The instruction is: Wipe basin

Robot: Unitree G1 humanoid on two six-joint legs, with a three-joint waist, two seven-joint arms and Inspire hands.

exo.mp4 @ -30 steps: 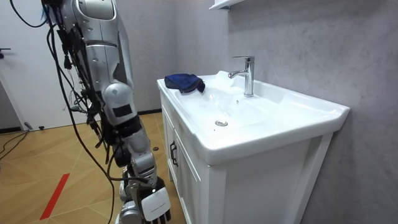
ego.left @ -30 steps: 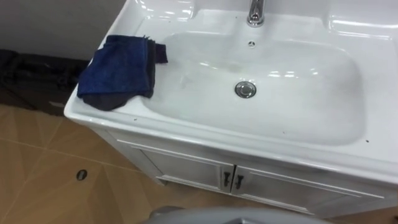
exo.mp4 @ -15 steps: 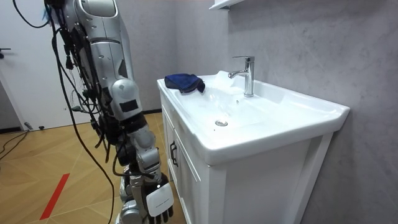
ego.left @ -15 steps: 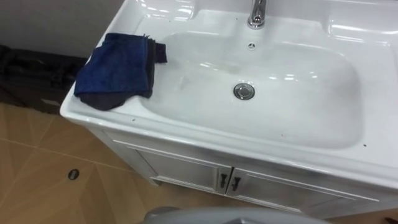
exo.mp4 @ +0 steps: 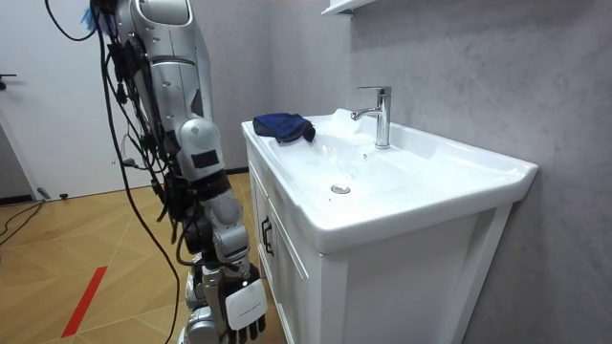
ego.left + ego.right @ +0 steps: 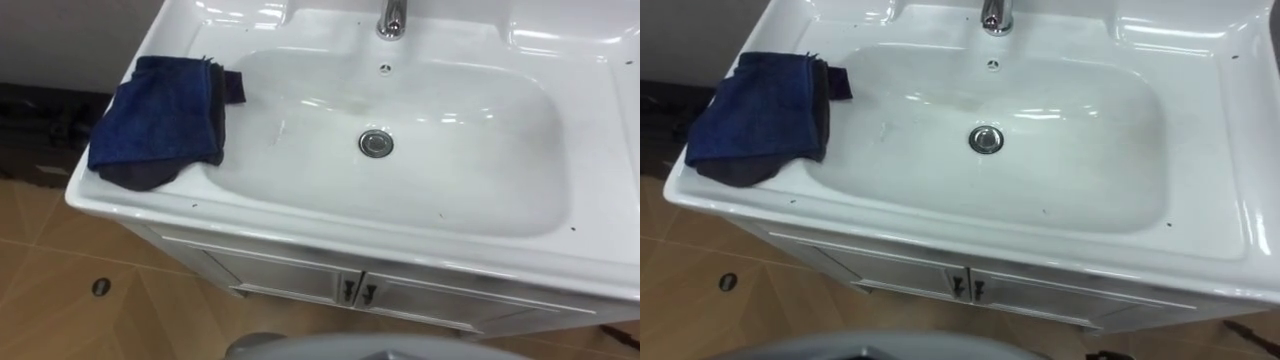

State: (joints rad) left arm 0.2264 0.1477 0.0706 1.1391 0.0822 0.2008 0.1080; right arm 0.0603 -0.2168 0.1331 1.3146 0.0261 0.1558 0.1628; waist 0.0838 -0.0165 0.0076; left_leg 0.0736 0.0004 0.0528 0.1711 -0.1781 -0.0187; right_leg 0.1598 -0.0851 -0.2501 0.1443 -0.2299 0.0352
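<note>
The white basin (image 6: 300, 226) lies straight below me, with its bowl bare around the round metal drain (image 6: 376, 143). A dark blue cloth (image 6: 160, 120) lies folded on the basin's left rim, one corner hanging over the bowl's edge. In the room view I stand at the front of the basin (image 5: 421, 191), and the cloth (image 5: 284, 126) sits on its far corner. My right hand (image 5: 244, 311) hangs low beside the cabinet, fingers relaxed and holding nothing.
A chrome tap (image 6: 392, 18) stands at the back middle of the basin. Below the rim is a white cabinet with two small dark door handles (image 6: 356, 291). Dark bags (image 6: 40, 130) sit on the wooden floor to the left. A shelf (image 5: 344, 6) hangs above the tap.
In the room view my body has shifted closer to the cabinet. The eye view has moved with me, so basin and cloth now sit further left. The cloth itself has not moved.
</note>
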